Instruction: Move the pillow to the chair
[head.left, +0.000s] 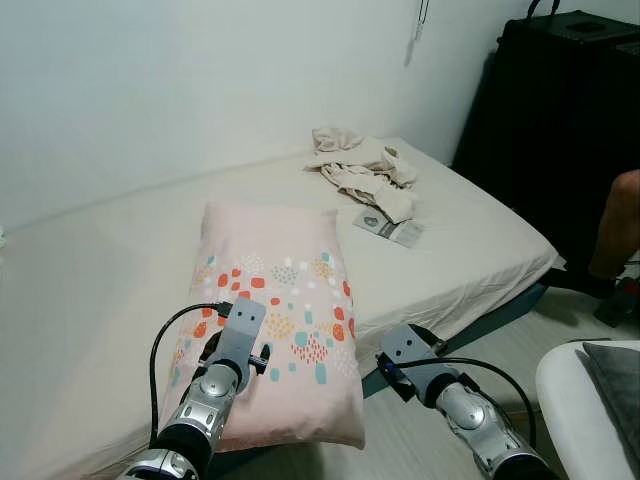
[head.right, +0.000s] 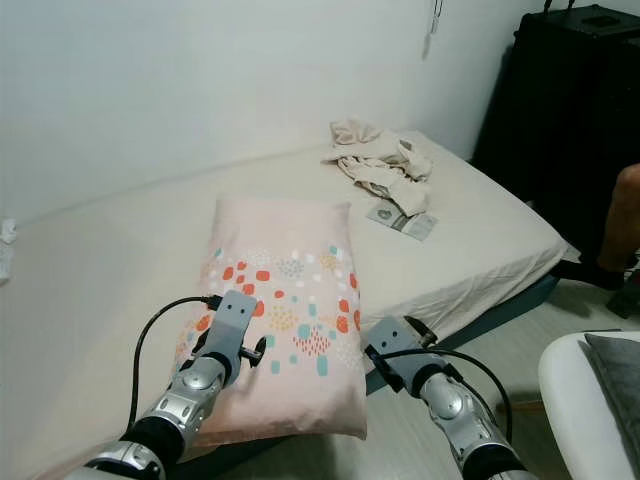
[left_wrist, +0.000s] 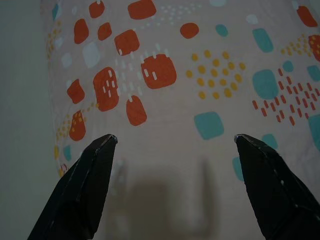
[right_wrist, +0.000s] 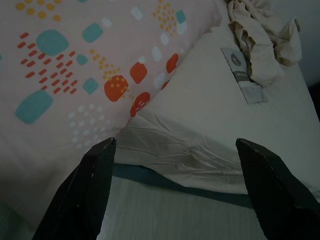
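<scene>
Head cameras first: the pillow (head.left: 275, 320), pale pink with orange and teal patches, lies on the bed (head.left: 100, 280) with its near end hanging over the mattress edge. The left gripper (head.left: 232, 345) is poised over the pillow's near left part, its fingers showing on either side of the wrist block from up here. The right gripper (head.right: 385, 368) sits just off the pillow's near right corner, beside the bed's edge and over the floor (head.right: 560, 310). Beyond both grippers, at the far end of the bed, there's a crumpled heap of beige clothes (head.left: 360, 165), and a small flat packet (head.left: 390, 227) lies just this side of it. Off to the right gripper's far right, a person's leg (head.left: 615, 225) stands by a black cabinet (head.left: 560, 110), and a white rounded seat edge (head.left: 580, 400) with a grey cushion on it shows close by.

Left wrist camera now: both black fingers (left_wrist: 82, 187) are spread wide with nothing between them. The patterned pillow fabric lies right ahead and under the tips, and the fingers' shadow falls on it; whether the tips touch it cannot be told.

Right wrist camera: fingers (right_wrist: 90, 190) again wide apart and holding nothing. The pillow's corner is ahead toward one finger, the wrinkled sheet and the bed's teal base straight ahead, the packet and the clothes farther on.
</scene>
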